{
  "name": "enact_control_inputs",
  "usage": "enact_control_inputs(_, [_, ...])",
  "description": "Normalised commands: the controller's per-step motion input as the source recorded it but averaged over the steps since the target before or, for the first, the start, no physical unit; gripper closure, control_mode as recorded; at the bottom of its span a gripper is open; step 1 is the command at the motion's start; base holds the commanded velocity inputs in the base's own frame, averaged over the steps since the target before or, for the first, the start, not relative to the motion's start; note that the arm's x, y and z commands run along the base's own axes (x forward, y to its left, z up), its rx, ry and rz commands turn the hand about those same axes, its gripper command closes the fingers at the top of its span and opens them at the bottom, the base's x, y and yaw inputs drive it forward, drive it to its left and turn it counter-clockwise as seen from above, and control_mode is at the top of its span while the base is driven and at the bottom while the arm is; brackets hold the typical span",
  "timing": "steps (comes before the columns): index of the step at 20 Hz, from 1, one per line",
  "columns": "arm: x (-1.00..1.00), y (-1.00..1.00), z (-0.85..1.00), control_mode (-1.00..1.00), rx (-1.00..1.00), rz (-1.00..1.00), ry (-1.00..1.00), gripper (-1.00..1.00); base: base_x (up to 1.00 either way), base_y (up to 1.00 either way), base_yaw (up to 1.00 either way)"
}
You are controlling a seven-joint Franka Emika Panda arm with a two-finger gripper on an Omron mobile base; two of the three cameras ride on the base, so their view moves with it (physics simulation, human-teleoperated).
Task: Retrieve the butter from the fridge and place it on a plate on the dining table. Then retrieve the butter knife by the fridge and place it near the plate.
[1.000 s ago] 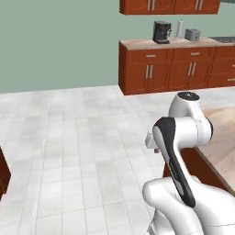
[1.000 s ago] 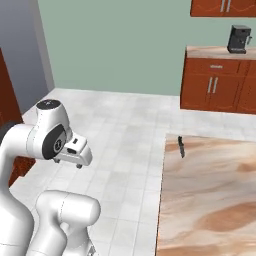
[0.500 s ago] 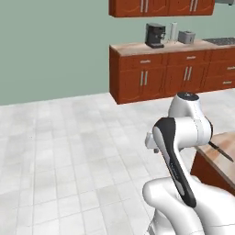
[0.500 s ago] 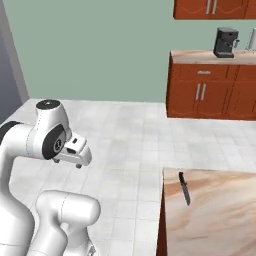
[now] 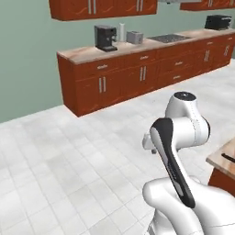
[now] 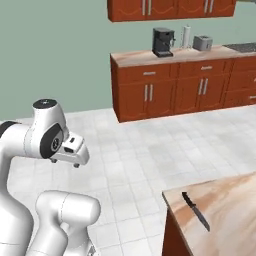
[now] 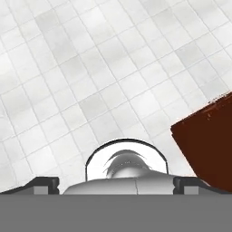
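Note:
The butter knife (image 6: 196, 211), slim and dark, lies near the corner of the dining table (image 6: 230, 200), a tan marbled top on a red-brown base. It also shows as a dark sliver (image 5: 228, 158) at the table's edge (image 5: 219, 159) in the left base view. My arm is folded up over the base, well left of the knife. My gripper (image 7: 116, 185) points down at the tiled floor, open, with nothing between its fingertips (image 7: 43, 183). The table's red-brown side (image 7: 208, 140) stands at the right of the hand view. The butter, fridge and plate are out of view.
A back counter (image 6: 180, 57) with red-brown cabinets runs along the green wall. It carries a black coffee machine (image 6: 162, 41), a toaster (image 5: 134, 36) and a cooktop (image 5: 167, 37). White tiled floor (image 5: 69, 160) lies between the robot and that counter.
The whole picture has shifted, so the base has turned: the back counter now runs across both views and the table corner sits lower right. The arm keeps its folded pose, and the gripper stays open.

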Motion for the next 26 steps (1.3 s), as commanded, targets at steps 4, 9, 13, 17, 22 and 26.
enact_control_inputs(4, [0.00,0.00,0.00,1.00,0.00,0.00,0.00,-1.00,0.42,0.46,-0.80])
enact_control_inputs(9, [0.00,0.00,0.00,1.00,0.00,0.00,0.00,-1.00,0.25,0.31,-0.86])
enact_control_inputs(13, [0.00,0.00,0.00,1.00,0.00,0.00,0.00,-1.00,0.18,0.34,-0.85])
enact_control_inputs(17, [0.00,0.00,0.00,1.00,0.00,0.00,0.00,-1.00,0.05,0.49,-0.79])
enact_control_inputs(22, [0.00,0.00,0.00,1.00,0.00,0.00,0.00,-1.00,0.11,0.61,-0.75])
enact_control_inputs(26, [0.00,0.00,0.00,1.00,0.00,0.00,0.00,-1.00,0.22,0.65,-0.73])
